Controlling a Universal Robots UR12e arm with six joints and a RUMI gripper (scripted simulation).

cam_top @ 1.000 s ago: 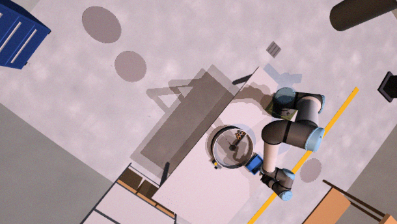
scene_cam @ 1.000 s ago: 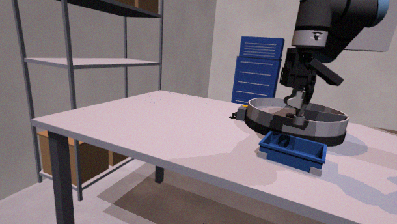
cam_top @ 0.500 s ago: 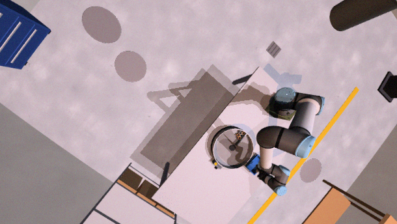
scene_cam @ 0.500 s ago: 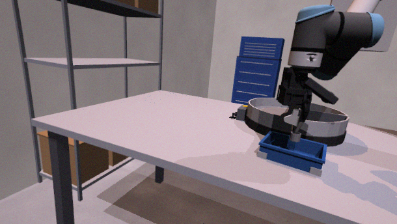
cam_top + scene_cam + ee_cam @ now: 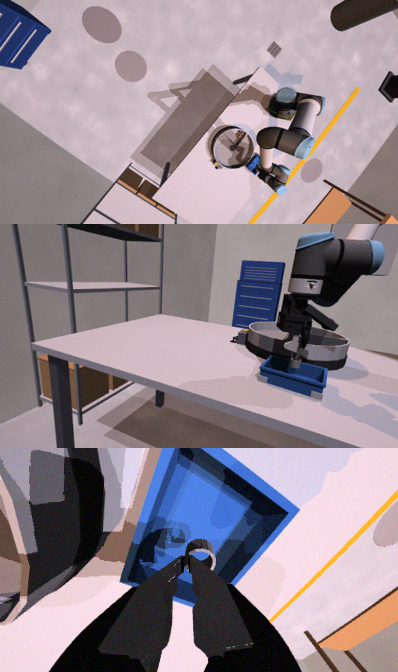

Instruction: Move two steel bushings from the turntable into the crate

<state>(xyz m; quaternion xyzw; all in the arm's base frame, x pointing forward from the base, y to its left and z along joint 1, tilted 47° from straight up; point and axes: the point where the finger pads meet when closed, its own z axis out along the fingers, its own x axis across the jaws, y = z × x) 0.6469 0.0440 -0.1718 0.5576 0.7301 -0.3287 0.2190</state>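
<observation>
"Left to right, go!"

"Rack (image 5: 121,198) (image 5: 70,289) beyond the tabletop's (image 5: 196,189) (image 5: 147,354) (image 5: 75,613) left end, and the broad stretch from that end to the turntable (image 5: 232,168) (image 5: 326,354) (image 5: 90,498) looks like my best room for swinging."

"And on the turntable?"

"Small orange-and-dark pieces (image 5: 241,134) inside, too small to sort from up here. The wall stands tall, right beside the crate (image 5: 254,163) (image 5: 293,380) (image 5: 270,494), which sits by the near long edge. Tight on that side!"

"Your pincer?"

"Pincer (image 5: 261,174) (image 5: 296,357) (image 5: 187,557) nearly closed, tips pinching the wall of one steel bushing (image 5: 295,364) (image 5: 200,543)! I've got it at the crate, toward its end nearer the tabletop's left end, but whether it's below the rim I can't quite tell."

"Score so far?"

"One bushing off the turntable, in my grip, not yet let go. There's a dark patch in the crate; shadow or an earlier bushing, I can't say. So this is either the first or the last."

"What's left?"

"Ease down, open, lift straight up; a sideways drift could clip the rim or the turntable wall. If that patch is only shadow, one more steel bushing to fetch. The rest stay put!"
</observation>
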